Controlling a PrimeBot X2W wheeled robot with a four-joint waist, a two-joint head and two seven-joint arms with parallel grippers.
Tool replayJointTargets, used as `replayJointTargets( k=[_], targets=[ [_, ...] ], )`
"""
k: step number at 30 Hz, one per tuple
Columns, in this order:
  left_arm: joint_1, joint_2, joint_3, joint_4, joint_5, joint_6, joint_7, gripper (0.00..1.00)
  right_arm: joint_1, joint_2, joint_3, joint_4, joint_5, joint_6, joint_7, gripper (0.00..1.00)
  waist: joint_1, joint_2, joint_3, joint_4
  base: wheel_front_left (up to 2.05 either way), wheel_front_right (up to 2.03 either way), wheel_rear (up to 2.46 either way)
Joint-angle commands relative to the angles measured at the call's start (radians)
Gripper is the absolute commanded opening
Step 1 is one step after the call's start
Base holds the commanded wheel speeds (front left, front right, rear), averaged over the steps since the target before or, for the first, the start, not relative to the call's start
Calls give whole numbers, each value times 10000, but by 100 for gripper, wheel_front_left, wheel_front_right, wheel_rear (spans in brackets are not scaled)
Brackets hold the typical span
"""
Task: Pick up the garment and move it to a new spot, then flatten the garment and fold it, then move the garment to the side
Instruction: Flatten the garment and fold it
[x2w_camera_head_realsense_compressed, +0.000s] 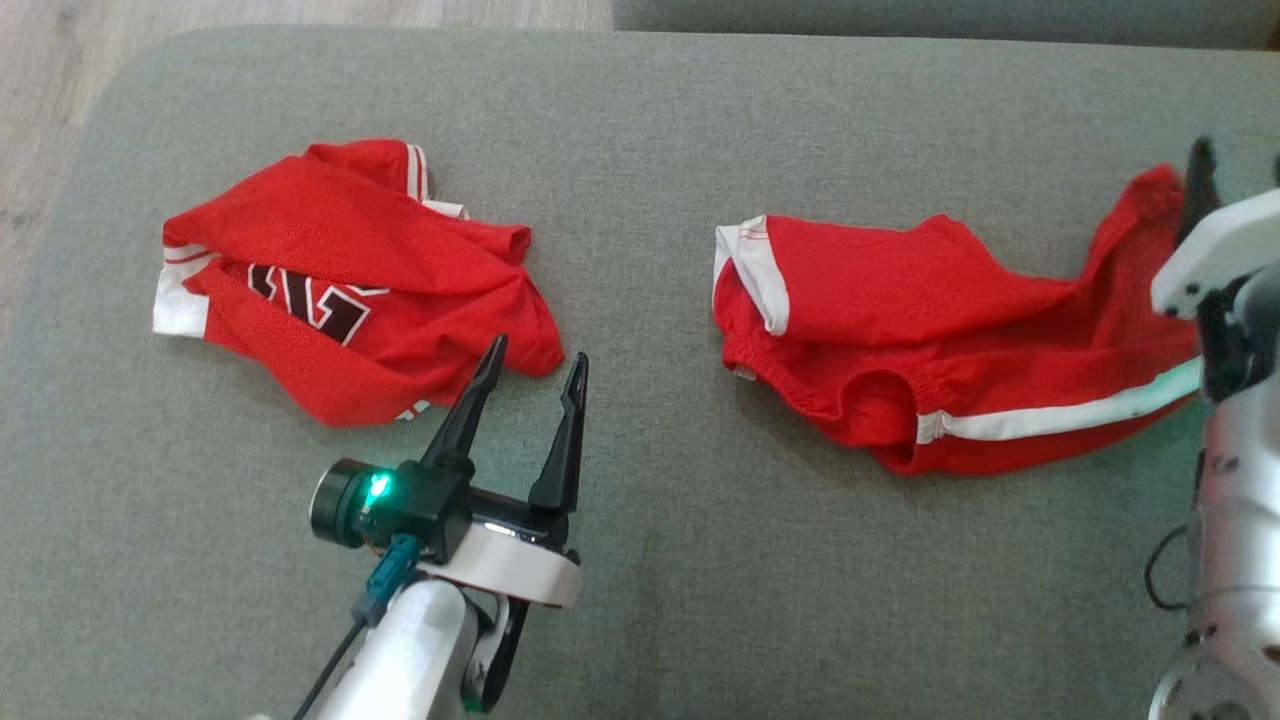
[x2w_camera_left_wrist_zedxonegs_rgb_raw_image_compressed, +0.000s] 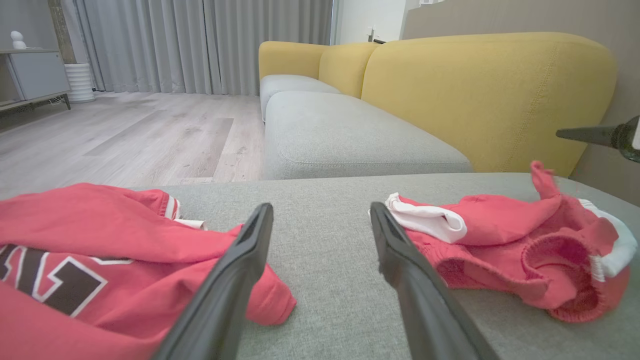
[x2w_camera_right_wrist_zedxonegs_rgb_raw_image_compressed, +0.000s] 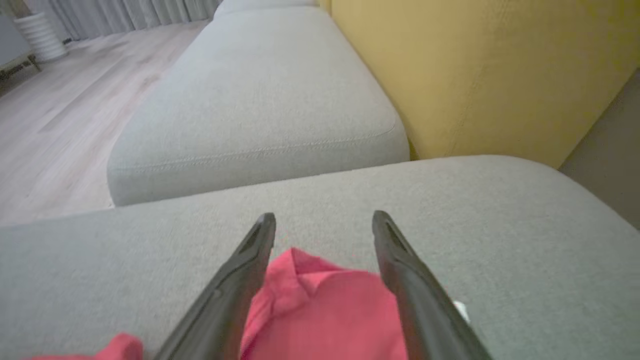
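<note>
**Both grippers open, red shorts lying loose toward the right edge**

The right gripper (x2w_camera_right_wrist_zedxonegs_rgb_raw_image_compressed: 324, 215) has its two long dark fingers spread wide, and nothing is pinched between them. In the right wrist view red cloth lies below and between the fingers. It is the bunched end of a pair of red mesh shorts with white trim and a white side stripe (x2w_camera_head_realsense_compressed: 900, 300). From the left wrist view that end stands up in a small peak, and one right finger hangs above it, apart from the cloth.

The shorts rest crumpled on the right half of a broad grey fabric cushion (x2w_camera_head_realsense_compressed: 640, 120). Their white-edged leg opening points toward the middle of the surface, the gathered waistband faces the near edge, and the striped side runs out to the right edge under the pale right forearm.

The left gripper (x2w_camera_head_realsense_compressed: 538, 350) is also fully open and holds nothing. It hovers over the near half of the surface, left of centre. Its fingertips point to the far edge and sit just beside the near right corner of a rumpled red mesh jersey with dark, white-outlined lettering (x2w_camera_head_realsense_compressed: 340, 230). I cannot tell whether the left fingertip touches that cloth. The jersey lies on the left half, well apart from the shorts, with bare grey fabric between the two.

Beyond the far edge stand a second grey seat cushion (x2w_camera_left_wrist_zedxonegs_rgb_raw_image_compressed: 340, 135), a yellow upholstered backrest (x2w_camera_left_wrist_zedxonegs_rgb_raw_image_compressed: 490, 90), pale wood flooring (x2w_camera_left_wrist_zedxonegs_rgb_raw_image_compressed: 125, 135) and grey curtains (x2w_camera_left_wrist_zedxonegs_rgb_raw_image_compressed: 200, 45).
</note>
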Motion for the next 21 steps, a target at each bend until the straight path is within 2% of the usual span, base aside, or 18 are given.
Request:
replayJointTargets(
  k=[1, 4, 8, 13, 14, 18, 21],
  targets=[
    [-413, 7, 258, -298, -54, 95, -93, 100, -444, 69, 7, -107, -206, -7, -352, 100, -2, 0, -59, -66, 0, 0, 0],
    [-433, 8, 369, -311, -9, 120, -93, 100, -502, 268, -101, 44, -542, -7, -1135, 100, -2, 0, -205, -295, 0, 0, 0],
    [-390, 63, 570, -355, 61, 103, -93, 100, -78, 441, 240, 7, -266, -7, -2246, 100, -2, 0, -455, -762, 0, 0, 0],
    [-436, 254, 846, -373, 106, 25, -93, 100, 1025, 468, 2096, -300, 2023, -7, -3492, 100, -2, 0, -699, -1541, 0, 0, 0],
    [-436, 254, 846, -373, 106, 25, -93, 100, 1025, 468, 2096, -300, 2023, -7, -3492, 100, -2, 0, -699, -1541, 0, 0, 0],
    [-534, 455, 1060, -389, 128, -19, -93, 100, 2523, 470, 3387, -1420, 3664, -7, -3959, 100, -2, 0, -801, -2229, 0, 0, 0],
    [-639, 575, 1177, -326, 78, -95, -93, 100, 3776, 471, 3839, -2467, 4258, -7, -4134, 100, -2, 0, -813, -2675, 0, 0, 0]
  ],
)
